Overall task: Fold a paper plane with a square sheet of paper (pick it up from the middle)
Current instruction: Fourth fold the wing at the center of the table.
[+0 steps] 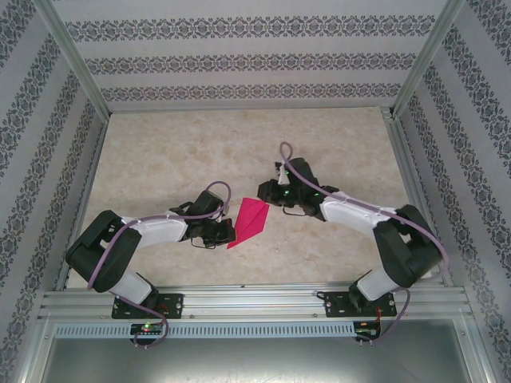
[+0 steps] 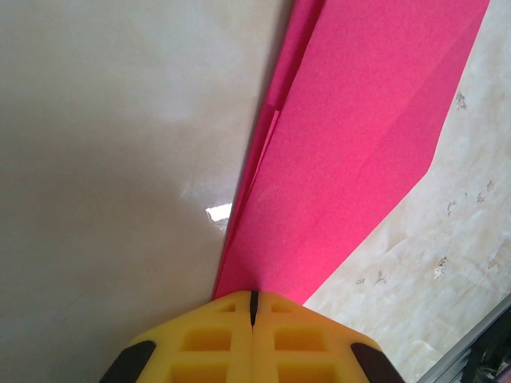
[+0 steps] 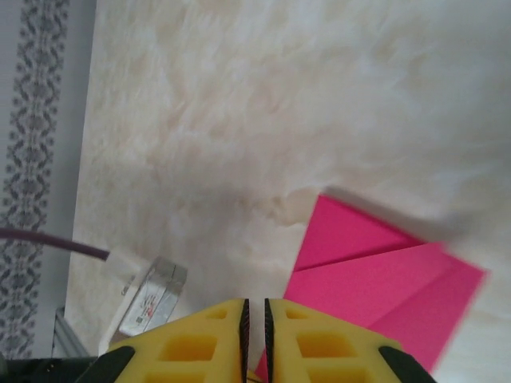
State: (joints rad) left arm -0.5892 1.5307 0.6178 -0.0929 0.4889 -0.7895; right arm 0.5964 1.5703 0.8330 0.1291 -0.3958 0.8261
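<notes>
The square sheet of paper is magenta-pink and folded into a narrow pointed shape. It lies mid-table between both arms. My left gripper is at the paper's lower left. In the left wrist view its yellow jaws are shut on the paper, which fans out from between them over the table. My right gripper is at the paper's upper right corner. In the right wrist view its jaws stand a narrow slit apart, with the creased paper lying just right of and under the right finger.
The marbled beige tabletop is boxed in by patterned walls and aluminium posts. A frame rail runs along the near edge. In the right wrist view a silver connector block with a purple cable sits lower left.
</notes>
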